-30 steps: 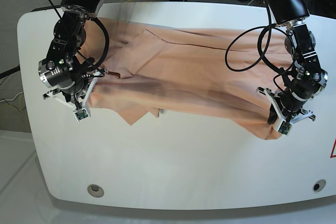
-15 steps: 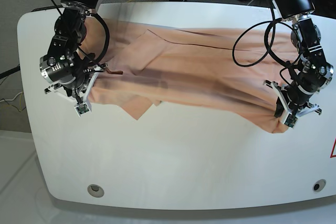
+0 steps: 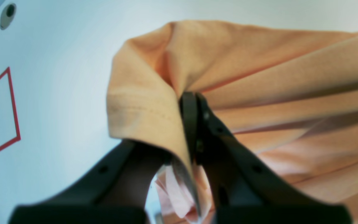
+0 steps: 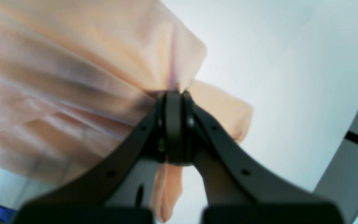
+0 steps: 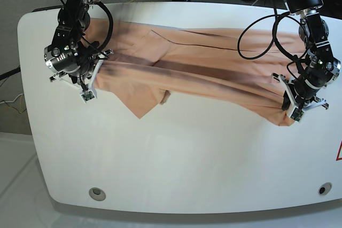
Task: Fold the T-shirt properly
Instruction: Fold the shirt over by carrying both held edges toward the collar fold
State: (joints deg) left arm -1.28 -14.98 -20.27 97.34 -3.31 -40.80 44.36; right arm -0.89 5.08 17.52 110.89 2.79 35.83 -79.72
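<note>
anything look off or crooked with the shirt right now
Yes. The T-shirt is stretched between both claws, left claw and right claw, but a loose pointed flap hangs askew below its front edge near the right claw, so the fold line isn't clean.

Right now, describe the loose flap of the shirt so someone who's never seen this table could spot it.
Start at the white table and find the peach T-shirt stretched across it between the right gripper and the left gripper, both shut on the cloth. The flap hangs off the shirt's near edge, closer to the right gripper. It is the only pointed corner lying loose there.
</note>
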